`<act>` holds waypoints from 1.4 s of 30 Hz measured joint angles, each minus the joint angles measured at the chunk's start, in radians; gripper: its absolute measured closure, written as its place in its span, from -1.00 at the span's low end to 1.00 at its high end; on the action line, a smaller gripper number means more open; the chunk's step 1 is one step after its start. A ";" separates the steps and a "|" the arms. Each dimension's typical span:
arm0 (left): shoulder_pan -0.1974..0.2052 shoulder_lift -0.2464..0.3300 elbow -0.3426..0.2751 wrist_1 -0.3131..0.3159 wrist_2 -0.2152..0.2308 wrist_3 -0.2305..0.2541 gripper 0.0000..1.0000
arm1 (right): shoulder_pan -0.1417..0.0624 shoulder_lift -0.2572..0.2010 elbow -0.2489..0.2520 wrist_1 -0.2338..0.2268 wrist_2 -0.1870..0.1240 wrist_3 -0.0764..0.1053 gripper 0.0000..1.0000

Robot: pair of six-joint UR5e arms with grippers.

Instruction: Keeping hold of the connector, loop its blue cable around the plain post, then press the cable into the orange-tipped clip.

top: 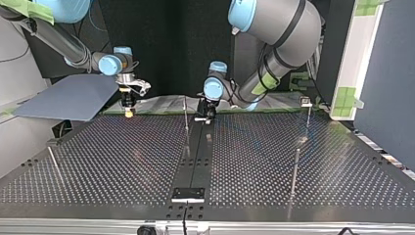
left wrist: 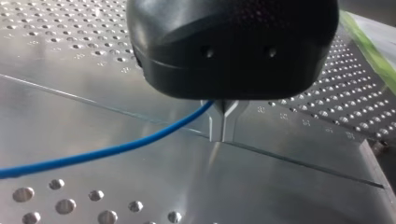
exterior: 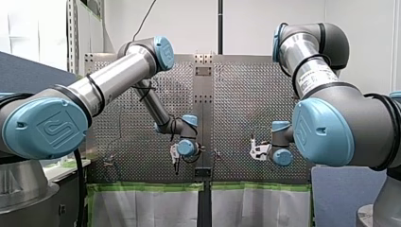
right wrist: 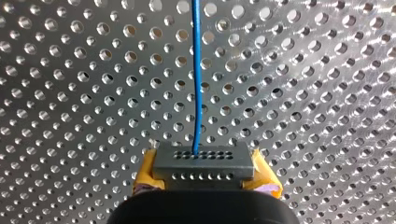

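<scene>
Silver tubes, grey joints, logo-embossed pale-blue caps on my left arm [exterior: 108, 82] and my right arm [exterior: 331, 99]; black housing, yellow pads [right wrist: 145, 173] on my right claw [right wrist: 205, 170].

Two arms [exterior: 118, 80] are reaching over one perforated table [top: 122, 161]; four thin posts [top: 295, 171] are standing on it; one blue cable [right wrist: 196, 93] is running from one connector [right wrist: 204, 161].

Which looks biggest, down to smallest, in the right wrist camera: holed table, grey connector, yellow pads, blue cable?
1. perforated table, filling the view.
2. connector.
3. yellow pads, mostly hidden.
The blue cable is long but thin, so unranked.
</scene>
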 joint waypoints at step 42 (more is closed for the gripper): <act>0.016 0.001 0.000 -0.032 0.037 0.023 -0.95 | -0.015 0.075 -0.110 0.081 -0.030 -0.019 1.00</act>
